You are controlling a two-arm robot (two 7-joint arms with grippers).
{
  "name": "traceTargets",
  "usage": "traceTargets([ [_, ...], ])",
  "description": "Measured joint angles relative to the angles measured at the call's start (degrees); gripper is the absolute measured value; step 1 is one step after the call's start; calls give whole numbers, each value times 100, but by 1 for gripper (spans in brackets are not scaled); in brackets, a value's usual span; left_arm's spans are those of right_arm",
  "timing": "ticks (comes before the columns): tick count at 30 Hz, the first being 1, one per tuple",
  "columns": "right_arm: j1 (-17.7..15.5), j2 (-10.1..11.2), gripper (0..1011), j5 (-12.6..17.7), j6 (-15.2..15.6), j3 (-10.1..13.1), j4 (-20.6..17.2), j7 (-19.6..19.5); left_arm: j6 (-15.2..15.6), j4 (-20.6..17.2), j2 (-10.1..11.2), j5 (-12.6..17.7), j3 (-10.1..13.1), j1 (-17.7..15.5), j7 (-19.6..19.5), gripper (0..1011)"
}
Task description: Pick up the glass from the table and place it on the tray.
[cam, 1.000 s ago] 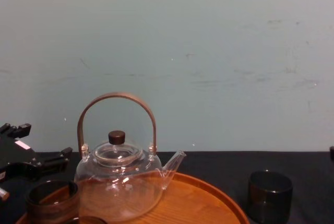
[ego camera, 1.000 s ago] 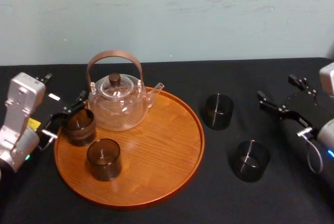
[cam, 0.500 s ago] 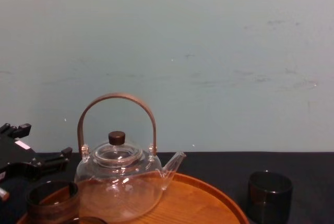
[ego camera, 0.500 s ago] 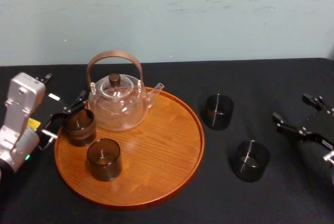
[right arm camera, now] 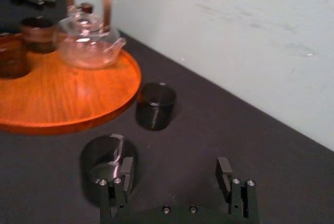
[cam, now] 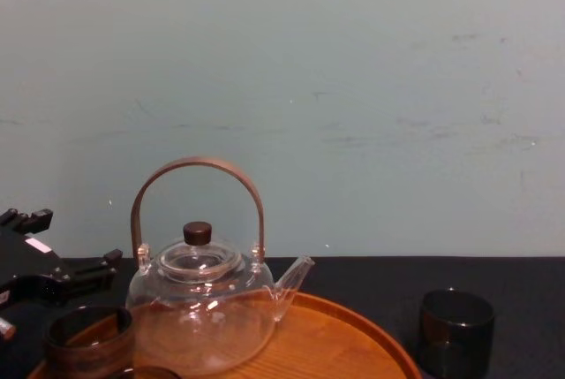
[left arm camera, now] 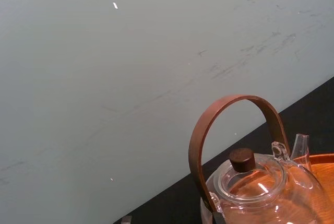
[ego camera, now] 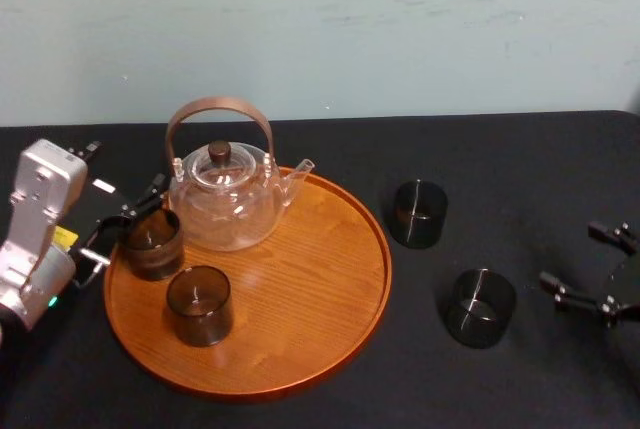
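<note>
One glass (ego camera: pixel 418 214) upright beside tray (ego camera: pixel 300 279), second glass (ego camera: pixel 480 307) upright nearby.

The wall (ego camera: pixel 320 29) behind is pale blue-green, with faint grey marks (ego camera: pixel 450 19) up near 1 o'clock. Below it, the table (ego camera: pixel 500 149) wears a black cloth from 9 o'clock to 3 o'clock.

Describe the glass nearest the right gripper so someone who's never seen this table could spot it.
Start at the big round wooden tray holding the teapot; on the black tablecloth to its right stand two dark glasses, off the tray. Yours is the nearer glass, at the front, just left of the open right gripper; the farther glass sits back, closer to the tray.
</note>
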Motion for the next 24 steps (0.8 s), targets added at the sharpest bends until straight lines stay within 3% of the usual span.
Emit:
traceTargets([
  [11,-122,118,1002,-233,-45,-42,93,435,0,0,0,0,0,0,0,1001],
  [24,104,-3,1002,-549,320,-268,278,747,0,0,0,0,0,0,0,1001],
])
